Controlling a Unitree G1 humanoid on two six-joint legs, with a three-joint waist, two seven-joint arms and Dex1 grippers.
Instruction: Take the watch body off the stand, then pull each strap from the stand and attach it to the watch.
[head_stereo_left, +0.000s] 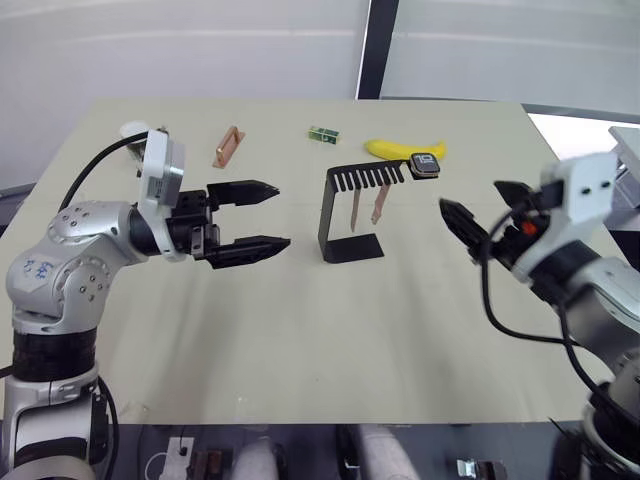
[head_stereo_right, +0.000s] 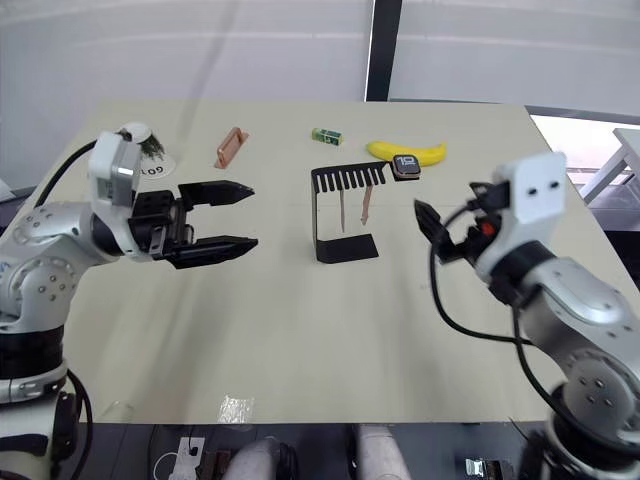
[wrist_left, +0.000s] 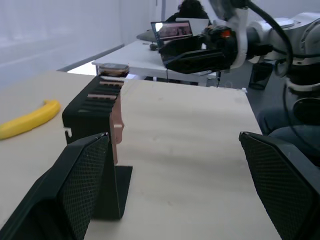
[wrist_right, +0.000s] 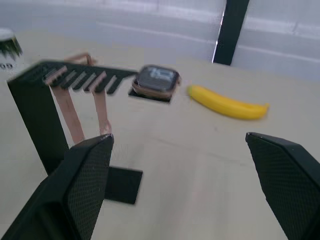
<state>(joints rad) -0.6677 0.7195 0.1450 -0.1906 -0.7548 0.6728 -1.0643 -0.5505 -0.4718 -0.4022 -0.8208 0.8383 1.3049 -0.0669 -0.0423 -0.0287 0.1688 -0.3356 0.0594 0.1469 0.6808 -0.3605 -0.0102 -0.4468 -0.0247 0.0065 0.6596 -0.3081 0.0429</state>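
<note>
Watch body (head_stereo_left: 425, 164) seated on the end of the stand's (head_stereo_left: 347, 212) toothed arm, just in front of a banana (head_stereo_left: 398, 150). 2 pink straps (head_stereo_left: 366, 207) hanging from the comb teeth. Left gripper (head_stereo_left: 258, 217) spread wide, left of the stand, apart from it. Right gripper (head_stereo_right: 447, 222) likewise spread, right of the stand, holding nothing.

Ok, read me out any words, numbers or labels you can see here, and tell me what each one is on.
"60", possibly, partly cut off: on the white round object at the table's far left corner; not certain.
Watch body screen: pale marks, too small to read.
Small green block: any label is too small to read.
Laptop screen behind the table: blurred, unreadable.
</note>
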